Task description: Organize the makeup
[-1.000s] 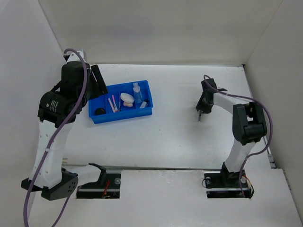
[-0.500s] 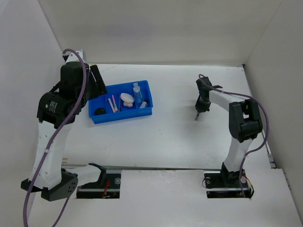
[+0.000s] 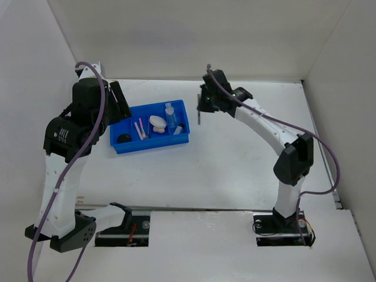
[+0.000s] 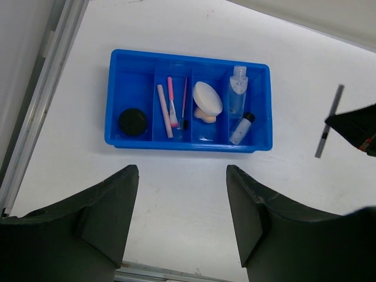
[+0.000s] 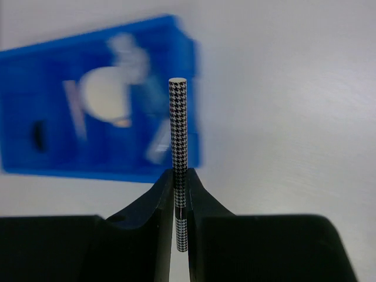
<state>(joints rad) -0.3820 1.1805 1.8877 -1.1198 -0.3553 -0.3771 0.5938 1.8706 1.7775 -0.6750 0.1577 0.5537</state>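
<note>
A: What is the right gripper (image 5: 181, 197) carrying?

B: It is pinching the dark pencil (image 5: 178, 129) near its lower end, jaws closed tight on it. The pencil is being held roughly level just beside the right end of the blue tray (image 4: 176, 57), above centre in the overhead frame.

A: And the left gripper (image 4: 182, 171)?

B: It is hovering open and empty above the tray, at the bottom of its own frame.

A: How should the pencil be going in?

B: I would be laying it lengthwise beside the pink-handled brushes (image 4: 172, 103) and beige stick (image 4: 164, 118), lowering before releasing, since that slot is looking narrow.

A: Anything unclear?

B: The tray is blurring in the right wrist view, so its dividers are not reading there. Overhead, the pencil is showing only as a thin line.
</note>
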